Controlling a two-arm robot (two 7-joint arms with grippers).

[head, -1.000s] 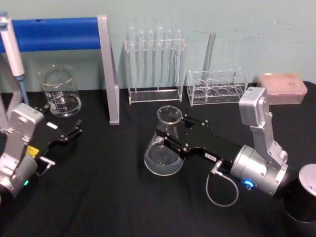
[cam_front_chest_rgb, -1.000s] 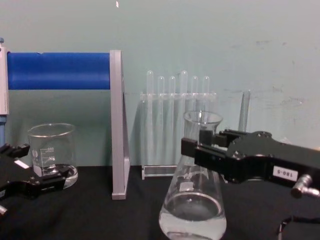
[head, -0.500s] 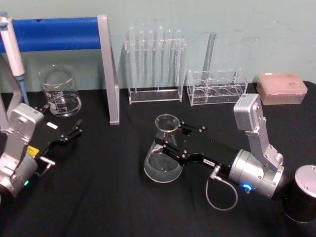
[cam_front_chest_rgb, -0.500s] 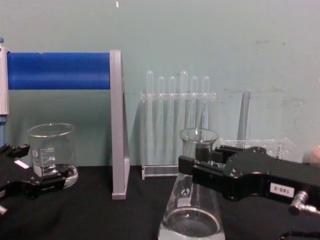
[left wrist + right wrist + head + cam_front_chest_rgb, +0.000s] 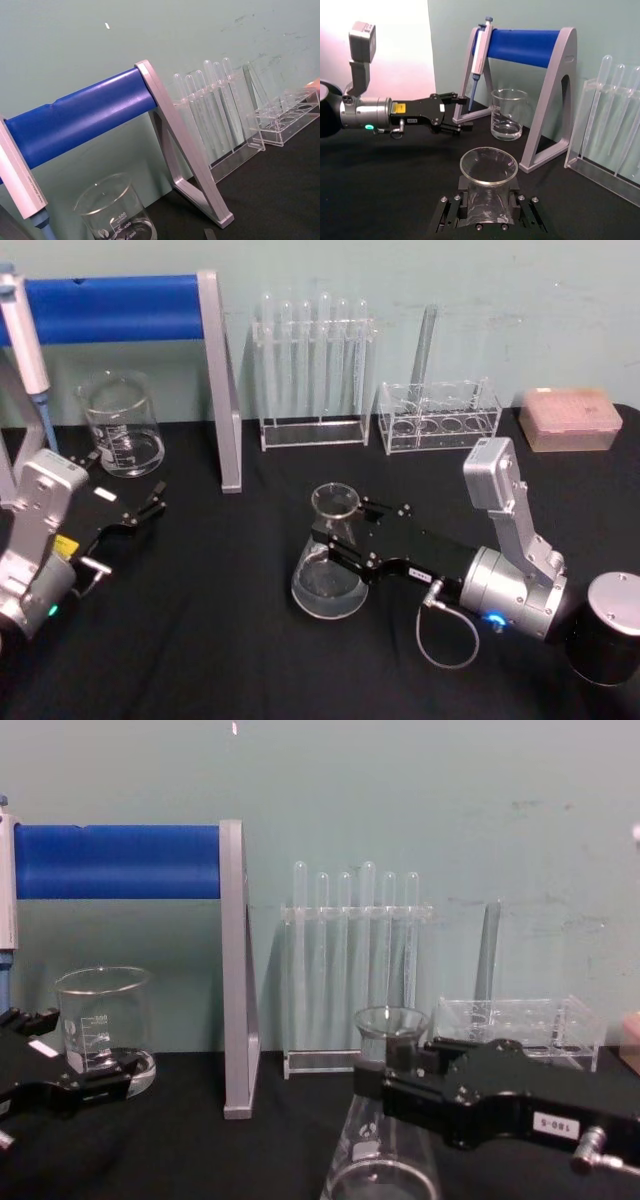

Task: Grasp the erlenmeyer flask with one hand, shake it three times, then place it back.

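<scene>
Clamping the erlenmeyer flask [image 5: 325, 585] mid-frame, our right claw [image 5: 335, 527] holds it above the tabletop [image 5: 220, 640]; we judge release remains. Left claw [image 5: 150, 506] idles, parted, at left.

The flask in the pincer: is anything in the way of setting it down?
Nothing visible. The right pincer grips the erlenmeyer flask by its neck; the beaker, the tube rack and the idle left pincer stand well away from it.

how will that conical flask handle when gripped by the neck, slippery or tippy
Probably slippery: the erlenmeyer flask is smooth glass, clamped at its narrow neck by the right gripper. Its wide base should resist tipping. Likely fragile, so avoid knocks.
</scene>
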